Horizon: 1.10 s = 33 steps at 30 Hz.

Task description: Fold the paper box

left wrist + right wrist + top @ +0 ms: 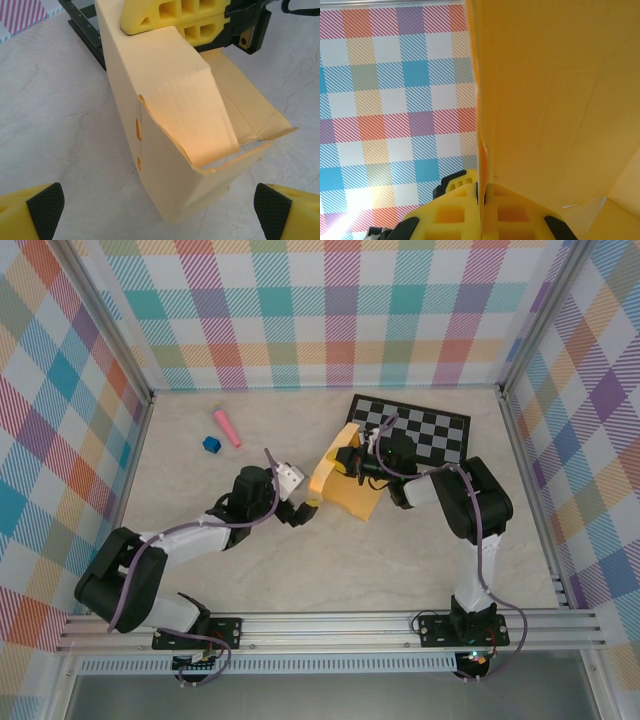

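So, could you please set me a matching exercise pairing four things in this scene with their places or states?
1 yellow-orange cardboard paper box
2 small blue cube
3 black-and-white checkered board
4 left gripper

a open
b lying flat, far right
c beside the pink stick
d pinched by the right gripper

Pairs: 1-d, 2-c, 3-b, 4-a.

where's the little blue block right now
In the top view, the blue block sits at the table's far left, just beside the pink stick.
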Each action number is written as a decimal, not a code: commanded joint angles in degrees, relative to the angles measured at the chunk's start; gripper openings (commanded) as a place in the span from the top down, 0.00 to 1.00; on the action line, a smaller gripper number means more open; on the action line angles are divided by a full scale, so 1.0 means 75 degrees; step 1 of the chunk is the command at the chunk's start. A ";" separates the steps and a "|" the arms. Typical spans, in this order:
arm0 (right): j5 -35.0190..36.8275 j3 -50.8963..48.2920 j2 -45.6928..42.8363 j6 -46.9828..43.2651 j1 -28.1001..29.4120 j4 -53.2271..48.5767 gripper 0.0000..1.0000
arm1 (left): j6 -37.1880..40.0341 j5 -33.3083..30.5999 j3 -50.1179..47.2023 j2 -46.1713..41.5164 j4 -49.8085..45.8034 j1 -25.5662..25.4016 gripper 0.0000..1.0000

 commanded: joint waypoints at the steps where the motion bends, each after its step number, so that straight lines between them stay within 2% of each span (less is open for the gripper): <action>1: -0.0118 0.0140 0.0173 -0.0059 -0.0037 0.0322 1.00 | 0.0025 0.0152 0.0345 0.0423 0.0212 -0.0042 0.03; 8: -0.0084 0.0125 0.0153 -0.0106 -0.0032 0.0136 1.00 | -0.0195 0.0272 0.0621 0.1100 0.0500 -0.0175 0.12; 14: 0.0018 0.0098 0.0162 -0.0214 0.0002 -0.0145 1.00 | -0.0674 -0.0189 0.0700 0.1531 0.0953 -0.0199 0.25; 21: 0.0224 0.0208 0.0259 -0.0308 0.0186 -0.0307 1.00 | -0.0997 -0.0486 0.0523 0.1797 0.1392 -0.0269 0.25; 26: 0.0386 0.0232 0.0197 -0.0434 0.0272 -0.0626 1.00 | -0.1004 -0.0639 0.0499 0.1811 0.1450 -0.0269 0.20; 33: 0.0483 0.0384 0.0105 -0.0742 0.0506 -0.1191 1.00 | -0.1337 -0.1841 0.0475 0.1799 0.1413 -0.0269 0.20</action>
